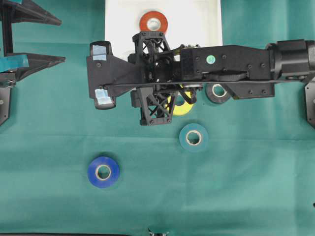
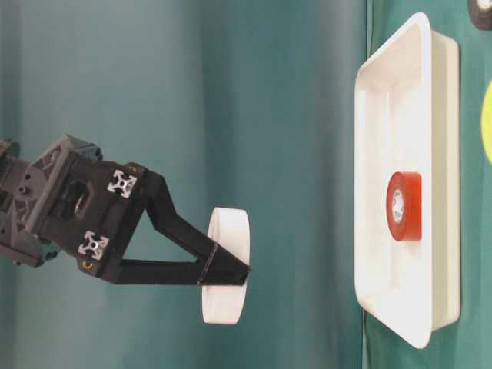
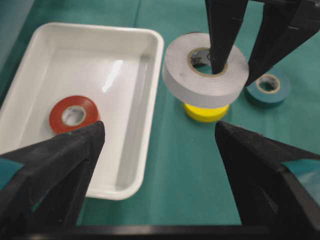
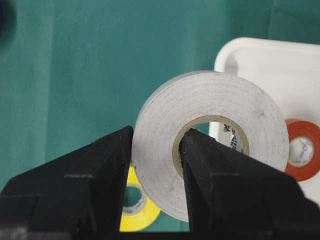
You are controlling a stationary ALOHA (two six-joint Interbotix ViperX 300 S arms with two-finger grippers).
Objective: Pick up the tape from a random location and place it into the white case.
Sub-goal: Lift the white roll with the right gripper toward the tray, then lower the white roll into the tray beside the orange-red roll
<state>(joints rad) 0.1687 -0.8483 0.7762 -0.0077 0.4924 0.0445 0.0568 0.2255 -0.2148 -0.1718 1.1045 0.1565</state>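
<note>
R gripper (image 4: 155,170) clamps white tape roll (image 4: 210,135) by its wall, one finger in the core, held in air beside the white case (image 3: 145,150).
L gripper (image 3: 160,165) jaws wide, nothing in them. Rolls: yellow (image 3: 206,112) under the held one, 1 teal (image 3: 267,87), 1 red (image 3: 72,114) in case; overhead adds 1 blue (image 1: 103,172), 1 dark (image 1: 219,93).

Overhead: my right arm (image 1: 231,61) covers part of yellow roll (image 1: 183,105), part of black roll (image 1: 216,92), white case (image 1: 197,19) lower edge; held white roll unseen there. Right wrist view: blue roll (image 4: 4,17) blurred, cut at corner.
</note>
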